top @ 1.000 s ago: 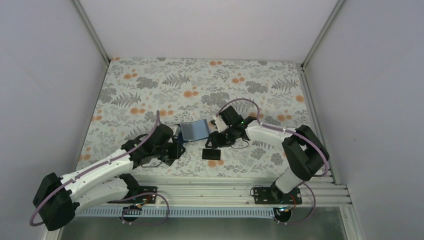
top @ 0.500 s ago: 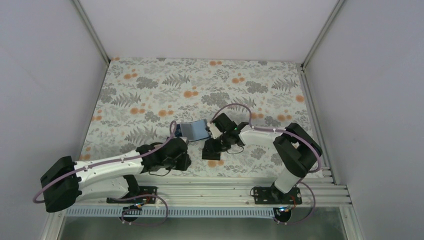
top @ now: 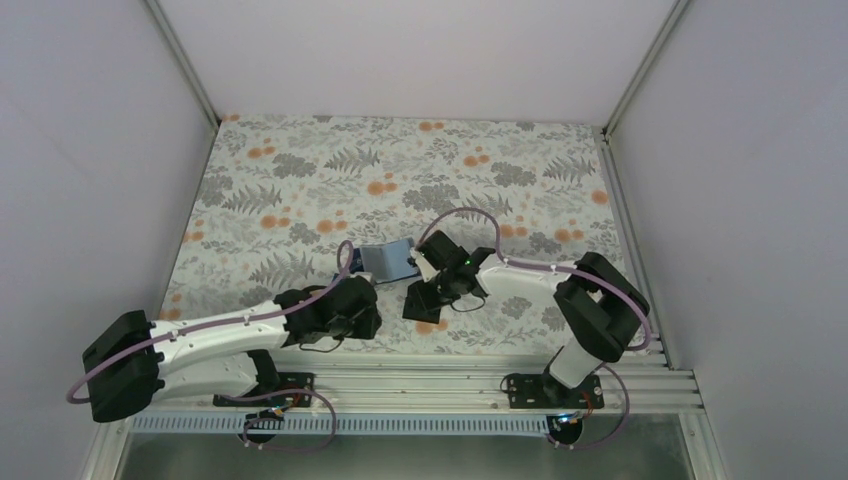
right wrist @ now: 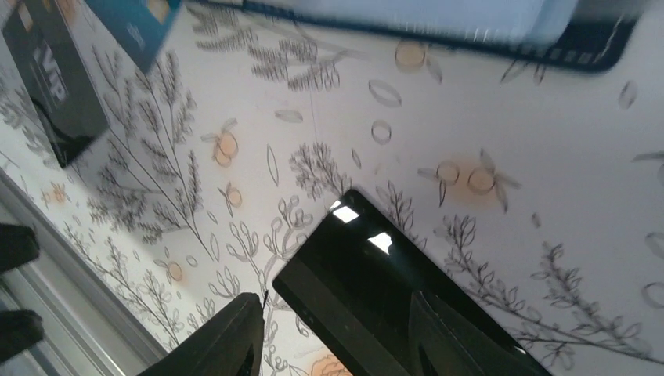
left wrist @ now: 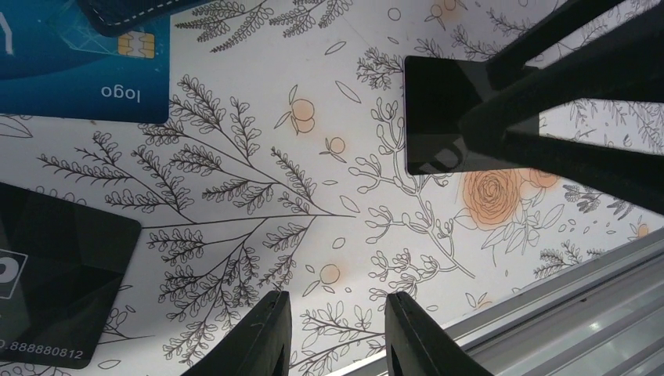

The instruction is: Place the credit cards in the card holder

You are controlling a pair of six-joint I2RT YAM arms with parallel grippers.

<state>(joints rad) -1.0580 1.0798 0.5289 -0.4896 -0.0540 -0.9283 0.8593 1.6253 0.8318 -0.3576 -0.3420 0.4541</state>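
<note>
The black card (right wrist: pixel 391 301) looks glossy plastic; the floral cloth (right wrist: pixel 548 180) matt.

Under both pairs of jaws a white cloth (top: pixel 300 160), printed with grey ferns and orange flowers, covers the table. Ahead of the jaws and out to either side stand plain pale walls (top: pixel 400 50), joined by metal posts (top: pixel 185 65). Behind the jaws runs a ribbed metal rail (top: pixel 430 385). The light is soft and even.

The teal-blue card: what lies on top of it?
The card holder overlaps one edge of the teal-blue card with its stitched edge; chip and "logo" print show. The strip beneath is hidden.
</note>
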